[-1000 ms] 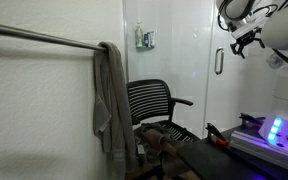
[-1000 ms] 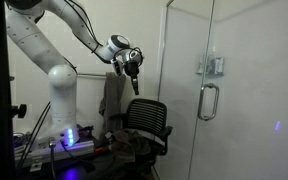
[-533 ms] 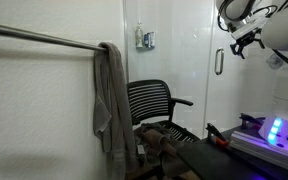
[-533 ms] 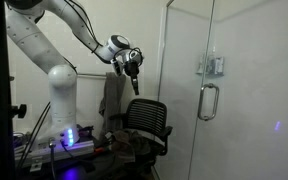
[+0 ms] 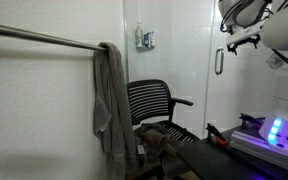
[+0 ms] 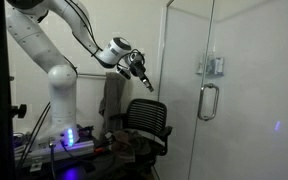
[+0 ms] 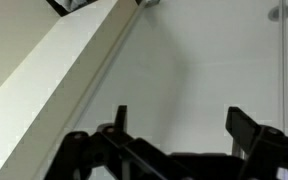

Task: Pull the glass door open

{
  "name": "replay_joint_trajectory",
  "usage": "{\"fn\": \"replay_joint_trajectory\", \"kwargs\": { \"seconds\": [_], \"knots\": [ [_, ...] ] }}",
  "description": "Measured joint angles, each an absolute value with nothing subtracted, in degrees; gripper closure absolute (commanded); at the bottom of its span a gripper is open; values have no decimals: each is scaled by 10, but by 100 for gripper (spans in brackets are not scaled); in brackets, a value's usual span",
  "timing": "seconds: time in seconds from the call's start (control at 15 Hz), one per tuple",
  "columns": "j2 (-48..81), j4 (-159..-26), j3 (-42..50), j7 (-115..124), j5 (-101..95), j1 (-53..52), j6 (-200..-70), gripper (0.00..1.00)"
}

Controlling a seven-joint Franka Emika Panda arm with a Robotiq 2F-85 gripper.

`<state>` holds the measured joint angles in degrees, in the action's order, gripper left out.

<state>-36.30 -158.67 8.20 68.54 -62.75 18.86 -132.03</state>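
The glass door (image 5: 214,105) is a tall frosted panel with a short silver vertical bar handle (image 5: 219,62). It also shows in an exterior view (image 6: 189,60), with its handle (image 6: 208,101). My gripper (image 5: 246,40) hangs in the air, a little to the side of the handle and above it, touching nothing. Seen from the opposite side, the gripper (image 6: 144,80) is well short of the door and tilted toward it. In the wrist view the gripper (image 7: 184,125) is open and empty, facing a pale wall and glass.
A black mesh office chair (image 5: 156,105) stands in front of the glass (image 6: 144,122). A grey towel (image 5: 109,100) hangs on a rail. Small blue-white bottles sit behind the glass. The robot base (image 6: 64,110) glows blue.
The gripper has swung from pointing down to tilting toward the door, and has risen slightly. The door has not moved.
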Motion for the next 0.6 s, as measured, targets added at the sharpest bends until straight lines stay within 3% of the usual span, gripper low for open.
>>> {"fn": "replay_joint_trajectory", "kwargs": {
  "seconds": [0.33, 0.6],
  "knots": [
    [-296, -1577, 211, 816, -786, 219, -1535, 0],
    [-239, -1536, 242, 814, -806, 219, -1566, 0]
  ]
}}
